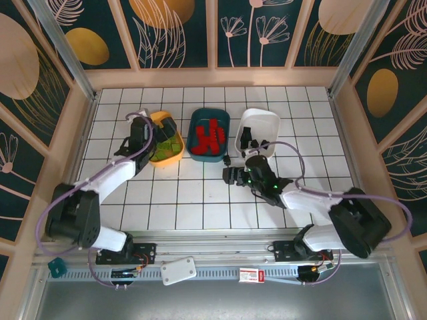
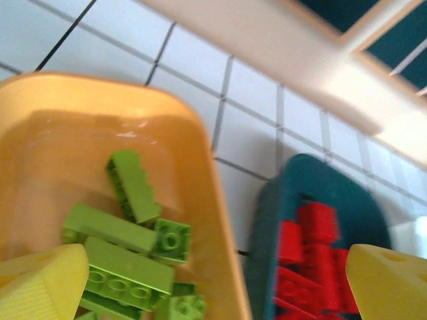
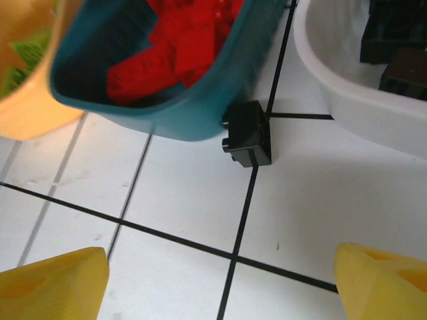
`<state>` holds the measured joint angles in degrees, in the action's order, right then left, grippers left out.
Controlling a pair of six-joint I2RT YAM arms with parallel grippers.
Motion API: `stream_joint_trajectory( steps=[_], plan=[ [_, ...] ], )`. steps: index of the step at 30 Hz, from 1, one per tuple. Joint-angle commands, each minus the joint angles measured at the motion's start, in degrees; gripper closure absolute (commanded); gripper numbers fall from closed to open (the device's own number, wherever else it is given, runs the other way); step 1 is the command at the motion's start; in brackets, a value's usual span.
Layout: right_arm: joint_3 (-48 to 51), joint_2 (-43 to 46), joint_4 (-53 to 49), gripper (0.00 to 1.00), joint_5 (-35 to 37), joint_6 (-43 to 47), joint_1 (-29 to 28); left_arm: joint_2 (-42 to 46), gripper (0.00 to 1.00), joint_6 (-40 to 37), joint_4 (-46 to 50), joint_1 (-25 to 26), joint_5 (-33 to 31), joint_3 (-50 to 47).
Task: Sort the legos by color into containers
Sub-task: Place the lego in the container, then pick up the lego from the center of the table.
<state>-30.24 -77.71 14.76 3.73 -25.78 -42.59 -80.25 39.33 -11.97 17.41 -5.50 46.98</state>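
Lime green legos point(image 2: 123, 250) lie in the orange-yellow tray point(image 2: 200, 173) point(image 1: 175, 156). Red legos point(image 2: 313, 253) point(image 1: 209, 136) fill the dark teal tray point(image 2: 280, 200) point(image 1: 197, 120) beside it. My left gripper point(image 2: 213, 290) point(image 1: 166, 129) hangs open above the orange-yellow tray, with nothing between its fingers. One black lego point(image 3: 248, 133) point(image 1: 227, 160) sits on the table against the teal tray's near corner point(image 3: 167, 117). My right gripper point(image 3: 220, 287) point(image 1: 231, 173) is open just short of it, holding nothing. Black legos point(image 3: 397, 50) lie in the white tray point(image 3: 353, 100) point(image 1: 265, 119).
The three trays stand in a row at the middle of the white gridded table point(image 1: 200, 193). Raised wooden walls point(image 1: 220, 77) border the table at the back and on both sides. Bare table stretches between the trays and the arm bases.
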Motion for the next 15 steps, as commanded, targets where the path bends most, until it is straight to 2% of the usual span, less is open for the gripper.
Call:
stream_joint_trajectory(
  steps=[1,8,15],
  plan=[
    [-5.4,-6.7,-2.2,0.17,3.3,2.9,-0.7,6.5,0.02,1.7,-2.2,2.4,4.2,-5.4],
    [-14.4,-18.3,-3.7,0.22,8.7,2.6,-1.9,18.2,0.01,4.8,-2.8,6.6,4.3,-18.3],
    [-21.5,-26.4,-8.5,0.39,13.6,3.9,-1.9,25.6,0.02,5.9,0.5,6.9,4.3,-23.7]
  ],
)
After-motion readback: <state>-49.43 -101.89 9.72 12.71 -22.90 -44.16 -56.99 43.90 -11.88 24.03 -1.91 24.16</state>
